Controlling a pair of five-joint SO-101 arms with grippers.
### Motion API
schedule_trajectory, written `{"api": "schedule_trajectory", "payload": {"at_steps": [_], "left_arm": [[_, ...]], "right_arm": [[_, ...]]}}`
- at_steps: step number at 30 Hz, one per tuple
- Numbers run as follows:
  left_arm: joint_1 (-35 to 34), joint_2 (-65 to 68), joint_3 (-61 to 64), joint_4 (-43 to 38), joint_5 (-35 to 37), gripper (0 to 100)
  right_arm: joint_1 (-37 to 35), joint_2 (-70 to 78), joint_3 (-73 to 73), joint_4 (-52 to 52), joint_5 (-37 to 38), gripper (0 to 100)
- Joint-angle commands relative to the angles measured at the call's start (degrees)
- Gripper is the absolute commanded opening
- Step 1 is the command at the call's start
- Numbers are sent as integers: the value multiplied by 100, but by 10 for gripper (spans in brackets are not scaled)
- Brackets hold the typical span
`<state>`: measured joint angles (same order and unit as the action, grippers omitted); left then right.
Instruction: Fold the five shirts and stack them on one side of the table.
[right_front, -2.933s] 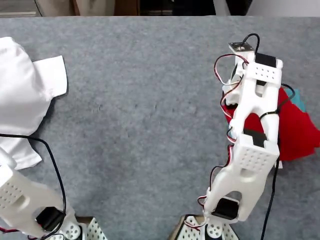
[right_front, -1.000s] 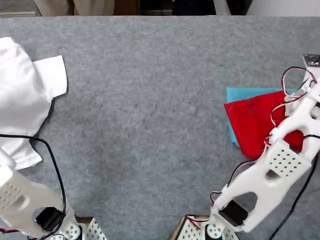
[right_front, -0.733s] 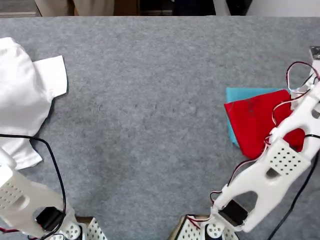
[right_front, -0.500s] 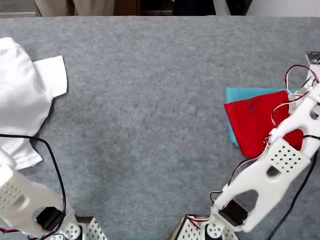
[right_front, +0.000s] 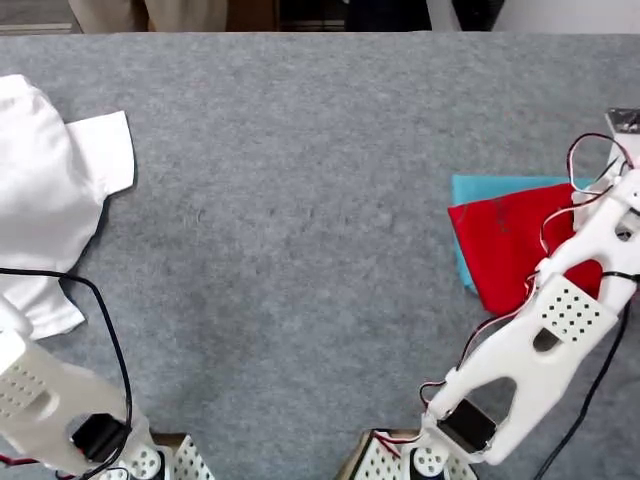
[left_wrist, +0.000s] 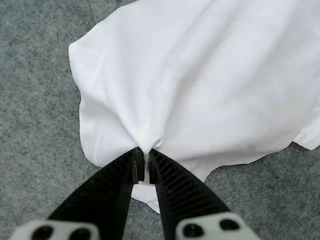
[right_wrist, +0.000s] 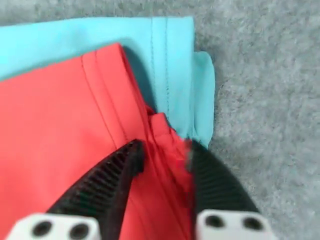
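Left gripper (left_wrist: 144, 152): clamped on limp, light white shirt (left_wrist: 215, 75) bunched at tips. Right gripper (right_wrist: 165, 150): apart, astride fold of soft red shirt (right_wrist: 55, 115), likely best hold.

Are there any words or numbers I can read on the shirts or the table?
There are none to read.
The white shirt and the teal shirt are plain cloth with no print or label showing, and the small, faint print on the red shirt is too blurred to read.
The grey table bears no writing or sign.
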<state>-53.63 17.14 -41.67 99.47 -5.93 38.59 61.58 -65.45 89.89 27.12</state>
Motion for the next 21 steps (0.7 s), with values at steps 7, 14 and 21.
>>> {"api": "schedule_trajectory", "payload": {"at_steps": [7,14,21], "left_arm": [[-44,-57,-62,0,-53,20],[-44,-57,-35,0,-53,20],[-35,-57,-26,0,-53,20]], "right_arm": [[145,66,-488,97,18,39],[207,84,-1464,484,9,5],[171,75,-1815,563,9,5]]}}
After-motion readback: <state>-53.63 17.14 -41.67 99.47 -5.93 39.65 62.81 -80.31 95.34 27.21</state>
